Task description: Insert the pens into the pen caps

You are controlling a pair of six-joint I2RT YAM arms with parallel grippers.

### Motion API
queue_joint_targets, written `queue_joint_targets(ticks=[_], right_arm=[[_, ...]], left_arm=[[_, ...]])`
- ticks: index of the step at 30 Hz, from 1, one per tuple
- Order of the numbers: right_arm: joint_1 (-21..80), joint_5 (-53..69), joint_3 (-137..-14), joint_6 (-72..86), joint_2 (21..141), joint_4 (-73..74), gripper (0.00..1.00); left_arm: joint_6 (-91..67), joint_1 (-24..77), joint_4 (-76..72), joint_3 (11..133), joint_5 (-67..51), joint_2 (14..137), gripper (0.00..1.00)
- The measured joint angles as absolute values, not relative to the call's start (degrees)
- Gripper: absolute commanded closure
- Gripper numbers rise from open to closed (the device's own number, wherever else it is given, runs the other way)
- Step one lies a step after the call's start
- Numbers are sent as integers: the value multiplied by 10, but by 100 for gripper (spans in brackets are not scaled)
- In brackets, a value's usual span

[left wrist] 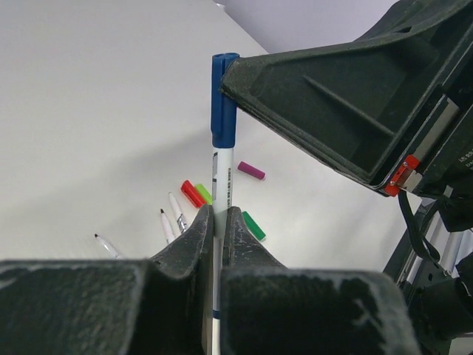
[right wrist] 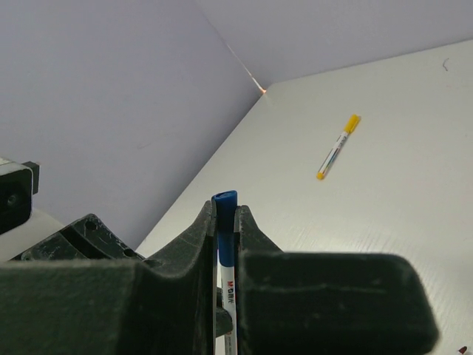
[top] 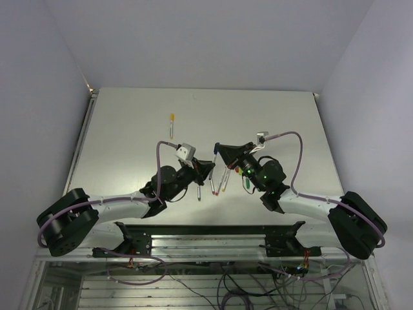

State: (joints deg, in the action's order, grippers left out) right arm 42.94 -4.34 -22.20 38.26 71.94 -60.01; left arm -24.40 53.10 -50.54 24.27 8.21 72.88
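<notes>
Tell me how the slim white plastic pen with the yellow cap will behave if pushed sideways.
The yellow-capped pen looks round-barrelled, so it will probably roll on the smooth white table. Its thin, straight plastic body suggests stiff and light, easily shifted.

- The white tabletop point(top: 271, 123) is wide and matt, and it fills the middle of the room.
- Three plain walls close it in: a back wall point(top: 206, 39), a left wall point(top: 32, 97) and a right wall point(top: 381, 77), all pale grey with a lilac tone.
- A thin metal strip point(top: 82, 139) runs along the left edge of the tabletop.
- At the near edge there is a metal frame point(top: 206, 248), and loose cables point(top: 245, 284) hang under it.
- The light is soft and even, with only weak shadows.
</notes>
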Motion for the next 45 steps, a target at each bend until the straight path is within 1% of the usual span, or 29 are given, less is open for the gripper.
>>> queue_joint_targets(ticks=[4, 9, 11, 14, 20, 25, 28, 31, 36, 45], right_arm=[[430, -46, -228, 380, 723, -594, 100], [434, -50, -247, 365, 722, -563, 76], [440, -45, -258, 352, 716, -530, 71], [453, -45, -268, 326, 703, -463, 68], [455, -86, -289, 275, 624, -378, 67], [455, -126, -290, 254, 555, -336, 67], [455, -150, -282, 254, 530, -309, 67], [455, -176, -266, 258, 513, -281, 67], [455, -214, -250, 266, 509, -237, 67], [455, -238, -246, 277, 504, -211, 67]], left_arm=[[-244, 531, -503, 243, 88, 728, 93], [-248, 531, -501, 243, 94, 728, 93], [-251, 528, -509, 243, 102, 729, 93], [-255, 521, -532, 246, 120, 729, 93], [-248, 519, -517, 247, 170, 743, 93], [-219, 505, -437, 291, 222, 785, 93], [-203, 469, -387, 353, 243, 830, 93], [-194, 408, -338, 429, 243, 893, 93], [-172, 336, -263, 548, 240, 1000, 93], [-159, 290, -168, 709, 215, 1156, 93]])
